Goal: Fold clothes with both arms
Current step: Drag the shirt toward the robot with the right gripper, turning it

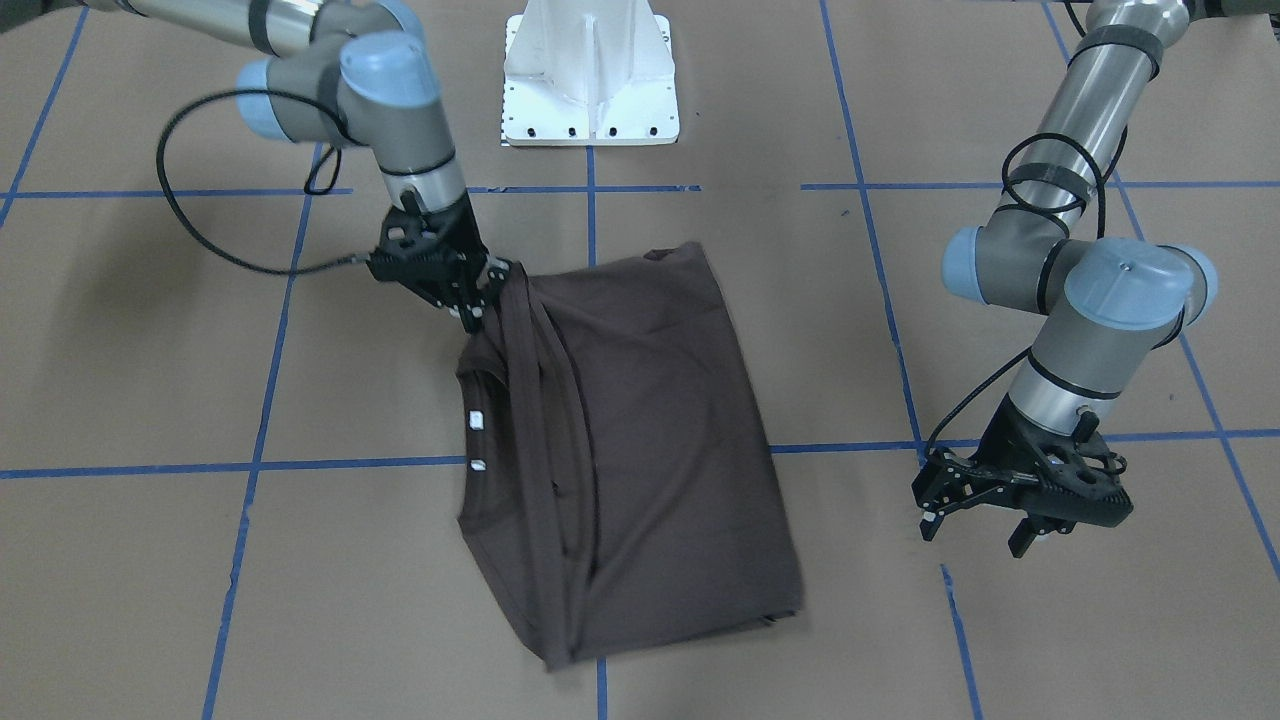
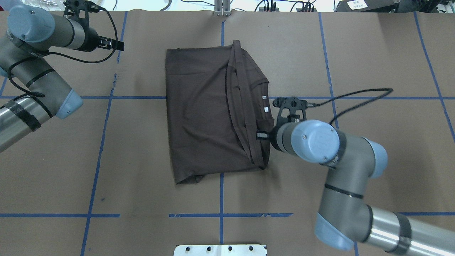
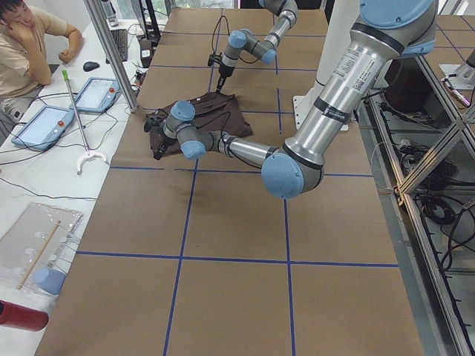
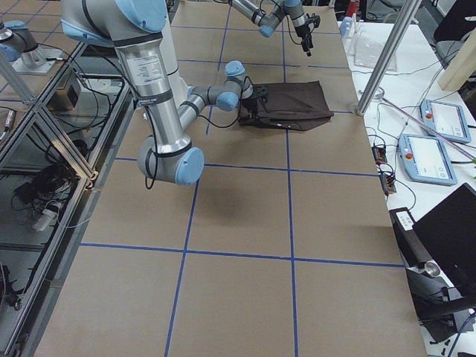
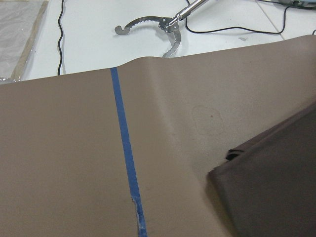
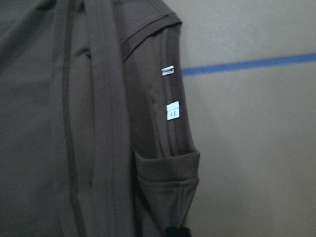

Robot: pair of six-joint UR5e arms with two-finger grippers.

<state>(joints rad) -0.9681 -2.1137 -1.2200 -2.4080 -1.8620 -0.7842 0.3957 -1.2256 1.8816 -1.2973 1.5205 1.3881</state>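
The dark brown T-shirt (image 1: 650, 450) lies folded into a rough rectangle at the centre of the front-facing view, on the brown-papered table (image 1: 150, 350) gridded with blue tape (image 1: 350, 463). Its white neck tags (image 1: 476, 420) show at its left edge. Just upper left of the tags, the right gripper (image 1: 478, 305) pinches a raised fold of the shirt's fabric. The left gripper (image 1: 975, 537) hangs at lower right, well apart from the shirt, fingers spread wide.
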